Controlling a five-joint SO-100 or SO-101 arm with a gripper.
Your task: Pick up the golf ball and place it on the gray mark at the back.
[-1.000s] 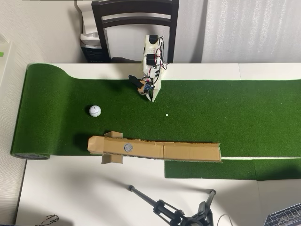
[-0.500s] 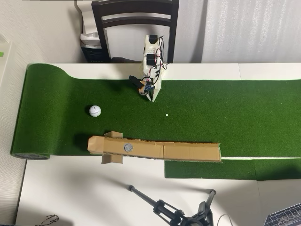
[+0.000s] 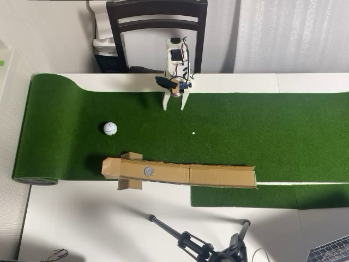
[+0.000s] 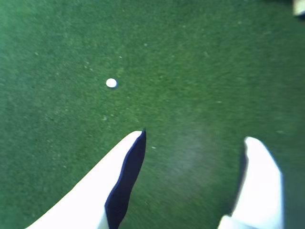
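The golf ball (image 3: pixel 110 129) rests on the green turf, left of centre in the overhead view. The gray mark (image 3: pixel 148 171) is a round spot on the left part of a cardboard channel (image 3: pixel 218 176) below the ball. My gripper (image 3: pixel 174 106) hangs open near the turf's upper edge, well to the right of and above the ball, with nothing between its white fingers. The wrist view shows the open gripper (image 4: pixel 196 137) over bare turf; neither ball nor mark appears there.
A tiny white dot (image 3: pixel 193 132) lies on the turf below the gripper and also shows as the white dot (image 4: pixel 111 83) in the wrist view. A dark chair (image 3: pixel 157 22) stands behind the arm. A tripod (image 3: pixel 202 248) sits at the bottom edge.
The gripper has swung up and turned, and its fingers have spread apart from a shut pose. The ball has not moved.
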